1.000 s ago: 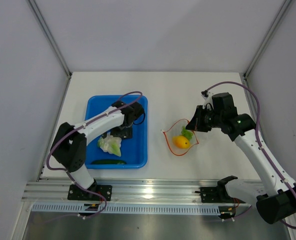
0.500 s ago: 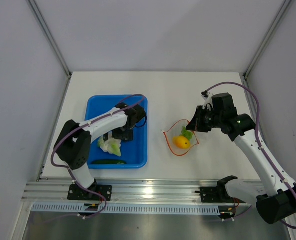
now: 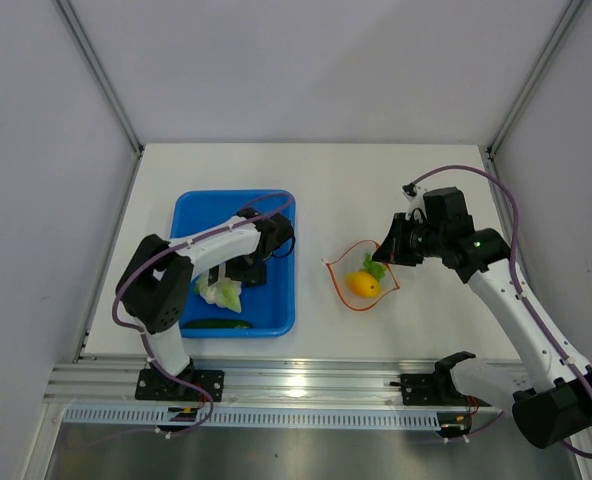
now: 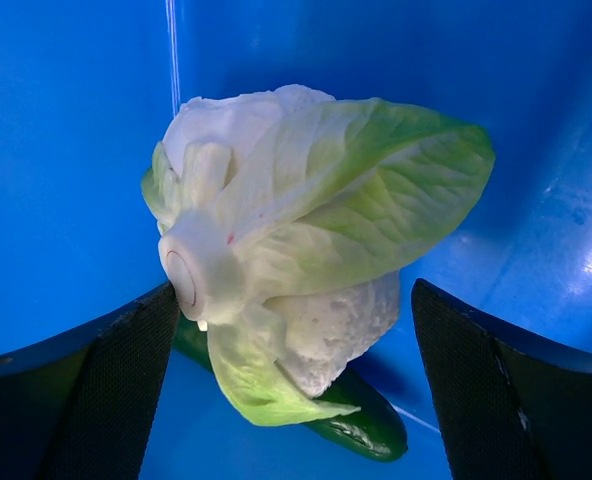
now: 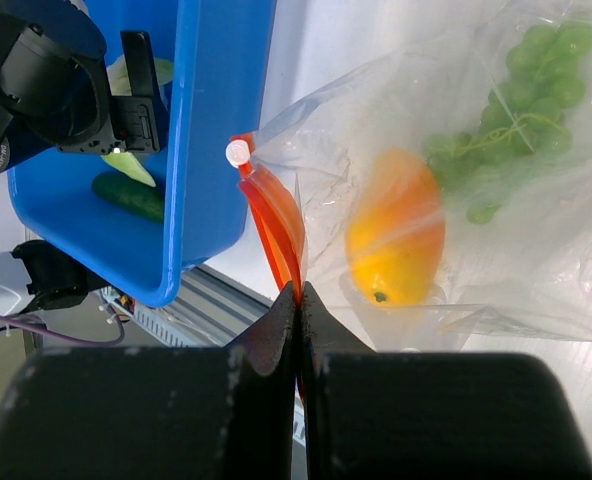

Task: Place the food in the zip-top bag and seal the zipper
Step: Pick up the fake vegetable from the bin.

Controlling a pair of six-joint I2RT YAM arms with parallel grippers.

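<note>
The clear zip-top bag (image 3: 364, 276) lies right of the blue tray, with the orange-yellow fruit (image 3: 363, 285) and green grape bunch (image 3: 374, 265) inside. My right gripper (image 5: 298, 300) is shut on the bag's orange-red zipper strip (image 5: 276, 225); fruit (image 5: 396, 240) and grapes (image 5: 506, 110) show through the plastic. My left gripper (image 4: 291, 375) is open in the tray, its fingers either side of the white-and-pale-green cabbage head (image 4: 296, 240), which lies just behind the dark green cucumber (image 4: 361, 425). From above, the cabbage (image 3: 219, 292) and cucumber (image 3: 216, 324) are in the tray's near half.
The blue tray (image 3: 276, 320) sits left of centre on the white table; its rim (image 5: 211, 150) is close to the bag's mouth. Walls enclose the table on three sides. A metal rail runs along the near edge.
The left arm's wrist has moved slightly lower over the tray by the cabbage. The right arm and the bag have not moved.
</note>
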